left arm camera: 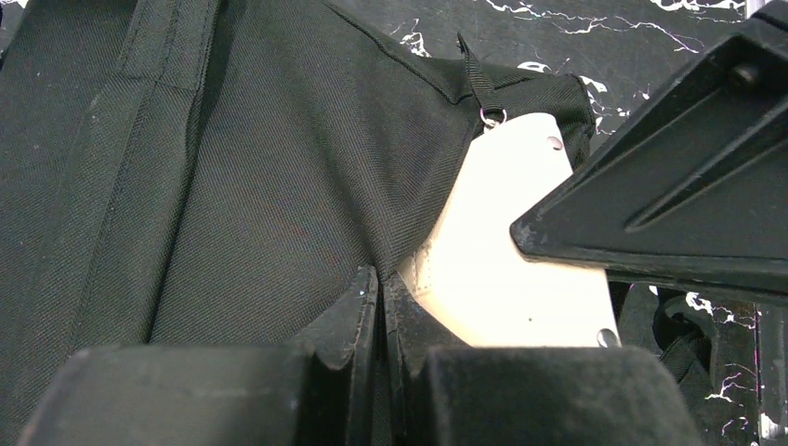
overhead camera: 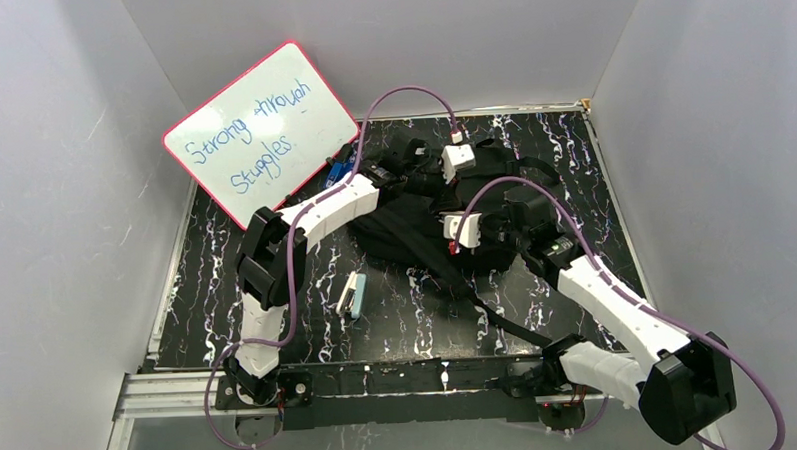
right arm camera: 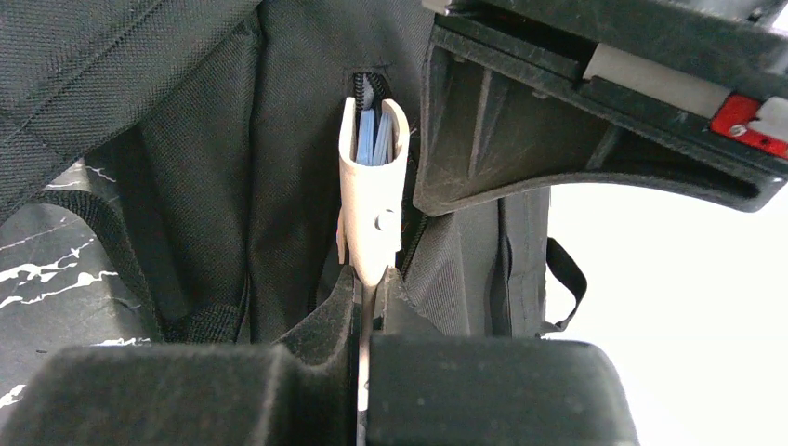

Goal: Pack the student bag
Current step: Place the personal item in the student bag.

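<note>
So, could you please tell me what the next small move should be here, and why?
Probably the right gripper should draw the cream zip tab a little along the zip. It is shut on the tab, while the left gripper pinches the student bag, bracing it. Which way opens it I cannot tell.

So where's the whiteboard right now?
In the top view the whiteboard leans at the far left, just beyond the left arm and left of the student bag.
</note>
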